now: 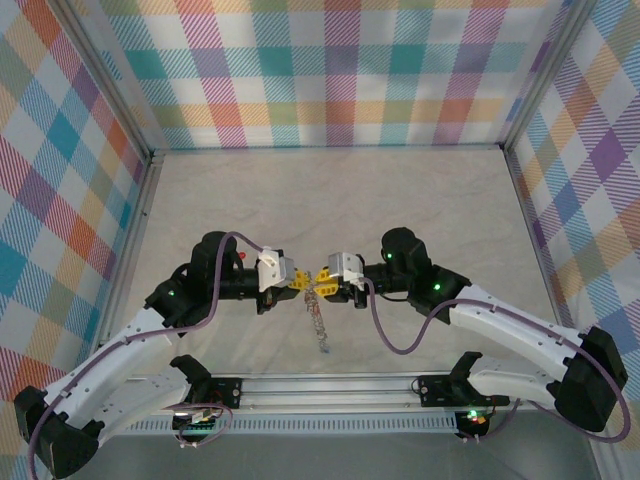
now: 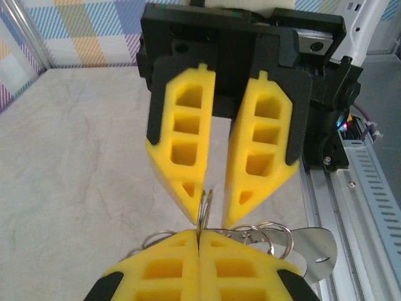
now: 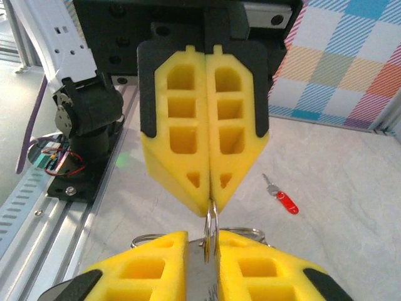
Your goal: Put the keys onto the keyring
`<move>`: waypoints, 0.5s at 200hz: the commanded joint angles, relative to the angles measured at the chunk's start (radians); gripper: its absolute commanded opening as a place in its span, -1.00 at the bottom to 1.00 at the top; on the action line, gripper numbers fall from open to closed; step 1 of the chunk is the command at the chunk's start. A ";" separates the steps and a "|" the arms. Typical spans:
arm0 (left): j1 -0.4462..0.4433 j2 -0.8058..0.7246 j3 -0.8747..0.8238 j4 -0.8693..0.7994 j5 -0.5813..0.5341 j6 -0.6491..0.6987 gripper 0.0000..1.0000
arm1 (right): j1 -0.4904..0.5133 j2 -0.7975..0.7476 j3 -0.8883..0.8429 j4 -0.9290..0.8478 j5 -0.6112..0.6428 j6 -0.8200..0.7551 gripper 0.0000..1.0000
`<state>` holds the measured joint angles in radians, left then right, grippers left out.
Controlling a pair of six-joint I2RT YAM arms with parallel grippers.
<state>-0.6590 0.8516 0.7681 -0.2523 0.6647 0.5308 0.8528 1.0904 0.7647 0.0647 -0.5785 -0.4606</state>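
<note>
I am looking at the left gripper [image 3: 210, 199] first. Its two yellow foam fingers [image 3: 169, 166] are pressing flat together. Right at their tips they are pinching a thin silver ring [image 3: 212, 219]. It is part of the pale silver chain-like keyring [image 1: 318, 325].

The right gripper [image 2: 214, 216] is facing it, tip to tip. Its yellow fingers [image 2: 266, 182] are standing a little apart, and the edge of the ring is sitting in the small gap. I cannot tell if they are squeezing it or just sitting around it.

From above, the keyring is hanging down from between the two grippers as a thin wiggly line. It is hanging over the near middle of the table. In the left wrist view, more small silver rings [image 2: 270, 233] and a flat silver tag with a hole [image 2: 316, 248] are bunching beside the pinched ring.

One tiny key with a red plastic head [image 3: 286, 202] is lying flat on the pale beige table [image 1: 420, 200]. It is lying apart from both grippers, near the left arm.

The far half of the table is lying open for moving. Bright checked walls [image 1: 330, 70] are standing on three sides, and a metal rail [image 1: 330, 385] is running along the near edge.
</note>
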 commanded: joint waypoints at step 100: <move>-0.009 0.005 0.039 -0.106 0.003 0.035 -0.31 | -0.012 -0.006 0.028 -0.060 -0.049 -0.039 -1.00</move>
<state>-0.6590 0.8555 0.7559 -0.2512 0.6895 0.5213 0.8345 1.1004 0.7593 0.0589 -0.6075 -0.4362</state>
